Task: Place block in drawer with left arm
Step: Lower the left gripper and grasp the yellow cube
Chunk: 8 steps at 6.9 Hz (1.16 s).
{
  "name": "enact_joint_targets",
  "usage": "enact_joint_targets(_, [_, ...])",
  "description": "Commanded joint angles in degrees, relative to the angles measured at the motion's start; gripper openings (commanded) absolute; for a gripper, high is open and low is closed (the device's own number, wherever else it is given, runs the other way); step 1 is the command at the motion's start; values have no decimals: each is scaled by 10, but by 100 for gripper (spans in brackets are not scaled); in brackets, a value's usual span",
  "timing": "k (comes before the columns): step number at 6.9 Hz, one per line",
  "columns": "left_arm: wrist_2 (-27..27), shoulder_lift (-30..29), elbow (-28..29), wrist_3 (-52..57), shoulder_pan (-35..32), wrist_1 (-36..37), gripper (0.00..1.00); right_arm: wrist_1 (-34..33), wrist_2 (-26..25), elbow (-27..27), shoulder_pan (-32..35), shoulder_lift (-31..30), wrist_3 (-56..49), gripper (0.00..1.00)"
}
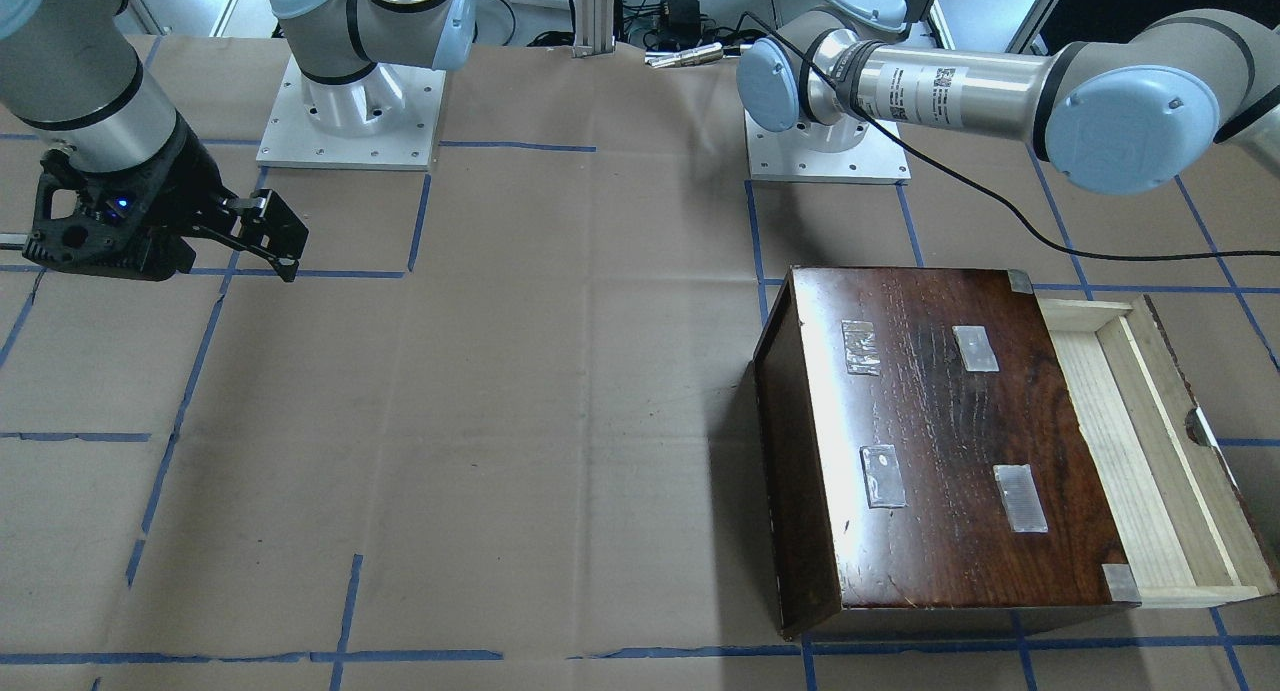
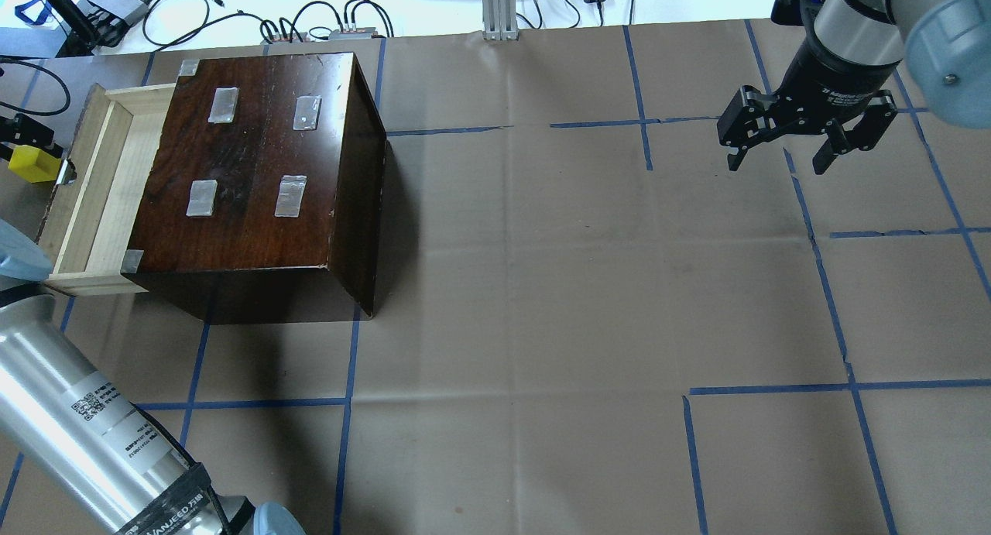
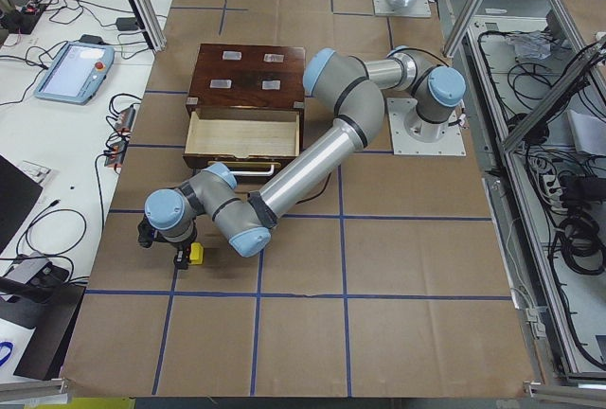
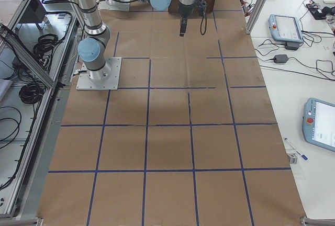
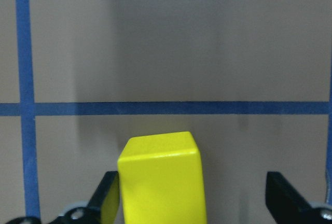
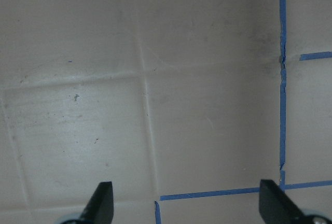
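- Left wrist-mounted view first: your left claw (image 5: pixel 193 203) is spread wide around the block (image 5: pixel 161 182), with nothing clamped yet. One finger (image 5: pixel 107 195) looks to be touching the yellow face, and the other finger (image 5: pixel 282 195) is well apart from it.
- So the grab is off-centre. I'd nudge the claw sideways until the cube sits mid-gap before you squeeze. Otherwise the closing finger will probably shove it along the bench (image 5: pixel 171 42) and twist it.
- Can't tell from these shots whether the block is sitting flat on the paper. Go low enough to catch its sides, not just the top edge.
- A bit further out, the drawer (image 2: pixel 116 186) stands open from the dark box (image 2: pixel 255 163). The block is outside it, out past the notched front and apart from it. It's a short hop, but you'll want to lift clear over that front wall before lowering onto the pale wood.
- Way over at the far end, the right claw (image 2: pixel 776 159) hangs above the bench, fingers apart and nothing between them. No need to touch it.
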Motion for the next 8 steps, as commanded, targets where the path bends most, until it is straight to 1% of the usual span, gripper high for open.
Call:
enact_joint_targets(1, [0, -10, 2, 0, 2, 5, 100, 0, 0, 0, 0, 0, 0, 100])
enact_joint_targets(2, [0, -11, 2, 0, 2, 5, 99, 0, 0, 0, 0, 0, 0, 100])
enact_joint_targets(3, [-1, -14, 2, 0, 3, 6, 88, 0, 0, 0, 0, 0, 0, 100])
enact_joint_targets(4, [1, -14, 3, 0, 5, 6, 63, 0, 0, 0, 0, 0, 0, 100])
enact_joint_targets(5, [2, -13, 3, 0, 5, 6, 44, 0, 0, 1, 0, 0, 0, 100])
enact_joint_targets(6, [13, -10, 3, 0, 5, 6, 32, 0, 0, 1, 0, 0, 0, 100])
enact_joint_targets(7, [13, -5, 3, 0, 5, 6, 29, 0, 0, 1, 0, 0, 0, 100])
enact_joint_targets(8, [15, -2, 4, 0, 5, 6, 22, 0, 0, 0, 0, 0, 0, 100])
